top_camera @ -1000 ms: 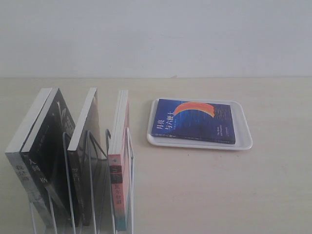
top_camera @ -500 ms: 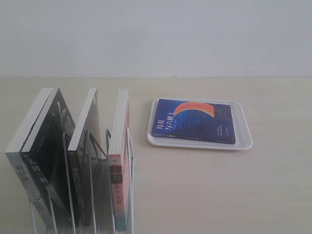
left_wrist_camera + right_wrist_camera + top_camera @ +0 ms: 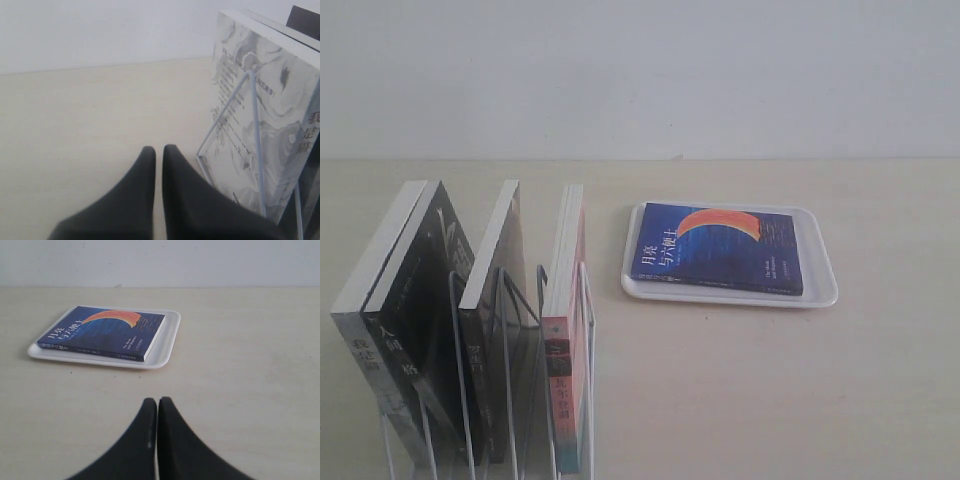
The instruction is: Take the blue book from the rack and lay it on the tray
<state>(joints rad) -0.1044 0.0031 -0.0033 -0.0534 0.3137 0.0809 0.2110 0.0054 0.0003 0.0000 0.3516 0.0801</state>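
Exterior view: dark blue paperback book with orange crescent (image 3: 718,248) lying flat in shallow white plastic tray (image 3: 825,290); thin wire rack (image 3: 589,380) cropped at lower edge.
Left wrist view: left hand (image 3: 159,150) clenched, empty, beside marbled grey book (image 3: 260,125).
Right wrist view: right hand (image 3: 157,401) clenched, empty, over beige tabletop (image 3: 250,390), short of tray.

Dark blue book (image 3: 718,249) (orange crescent), white tray (image 3: 820,290)

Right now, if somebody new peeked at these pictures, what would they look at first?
The blue book with its orange crescent pops out first. It lies flat on the white tray, on the right of the exterior view. Next comes the wire rack at the front left, holding dark leaning books and, at its right end, the pink-spined book.
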